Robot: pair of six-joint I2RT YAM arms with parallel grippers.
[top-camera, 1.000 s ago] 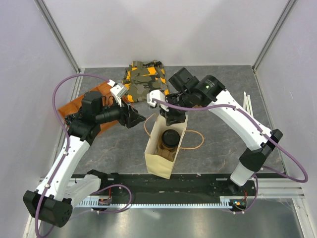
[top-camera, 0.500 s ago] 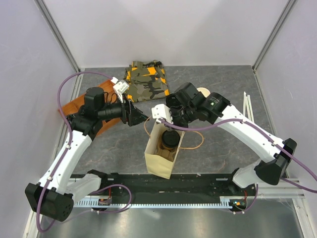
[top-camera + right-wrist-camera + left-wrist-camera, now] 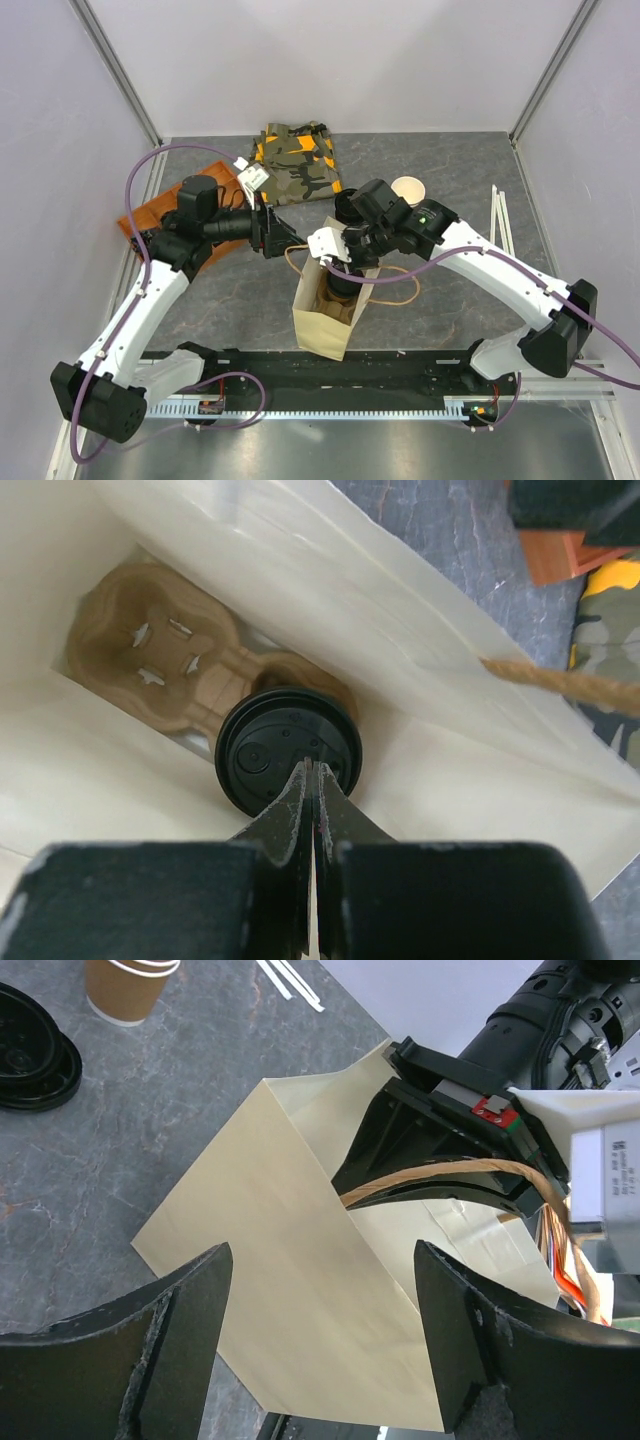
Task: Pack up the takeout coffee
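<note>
The takeout coffee (image 3: 287, 750) stands inside the cream paper bag (image 3: 322, 325), seated in a brown pulp cup carrier (image 3: 150, 645); its round black lid faces up. My right gripper (image 3: 312, 768) reaches down into the bag mouth, shut with nothing between its fingers, the tips just over the lid's near edge. From above, the right gripper (image 3: 345, 262) hides only the back part of the cup. My left gripper (image 3: 322, 1252) is open beside the bag's left wall (image 3: 290, 1290), holding nothing. In the overhead view the left gripper (image 3: 285, 238) sits just off the bag's upper left corner.
A lidless paper cup (image 3: 408, 189) and a loose black lid (image 3: 35, 1050) sit behind the bag. A camouflage cloth (image 3: 295, 160) lies at the back, an orange tray (image 3: 150, 212) at the left, white sticks (image 3: 498, 215) at the right. The bag's rope handle (image 3: 400, 285) trails right.
The right arm has moved down so its gripper now sits lower in the bag mouth, and its jaws have stayed shut. The left gripper has edged toward the bag and opened a little wider.
</note>
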